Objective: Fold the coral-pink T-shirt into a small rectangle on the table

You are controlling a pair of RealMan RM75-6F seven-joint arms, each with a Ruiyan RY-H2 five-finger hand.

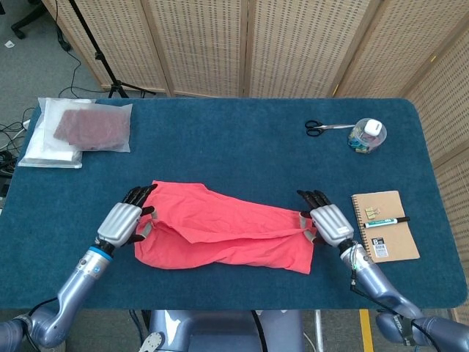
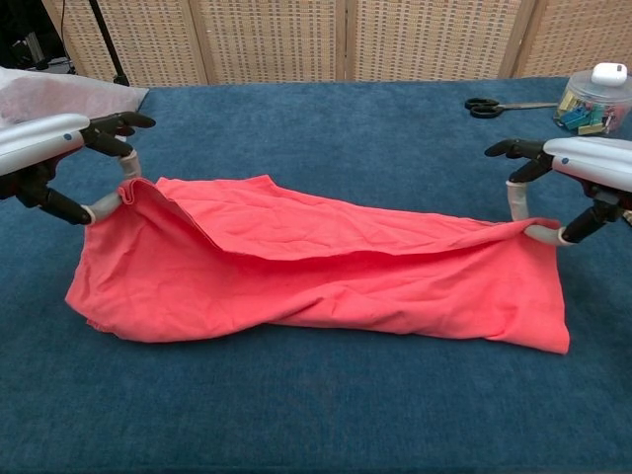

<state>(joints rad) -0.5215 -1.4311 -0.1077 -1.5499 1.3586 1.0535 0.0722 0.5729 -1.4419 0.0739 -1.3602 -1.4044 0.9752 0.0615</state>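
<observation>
Table (image 1: pixel 242 139): a dark blue cloth-covered top is carrying everything in the scene, and both hands are working well in from its front edge.
T-shirt (image 1: pixel 220 235): the coral-pink shirt is lying between the two hands on the near half of the table, doubled over on itself; its upper layer is hanging in a shallow sag from one hand to the other – the lower layer is resting flat on the cloth (image 2: pixel 326 286).
Left hand (image 1: pixel 126 218): it is pinching the shirt's end on its own side, thumb and a finger closed on the fabric edge while the dark fingertips (image 1: pixel 139 193) are pointing away toward the far side of the table; in the chest view (image 2: pixel 59 148) the cloth is lifting slightly at the grip.
Right hand (image 1: pixel 326 218): it is pinching the opposite end of the same folded edge in the same way (image 2: pixel 578 173), with its other fingers held out straight beyond the cloth.
Plastic bag (image 1: pixel 77 132): a clear packet with a dark red cloth inside is sitting well beyond the left hand, at the far corner on that side.
Notebook (image 1: pixel 384 224): a brown spiral-bound pad is lying just outside the right hand – a pen (image 1: pixel 387 221) is resting across it.
Clip tub (image 1: pixel 366 135): a small clear container with a white lid is standing far beyond the right hand.
Scissors (image 1: pixel 322 127): black-handled, lying just beside that tub.
</observation>
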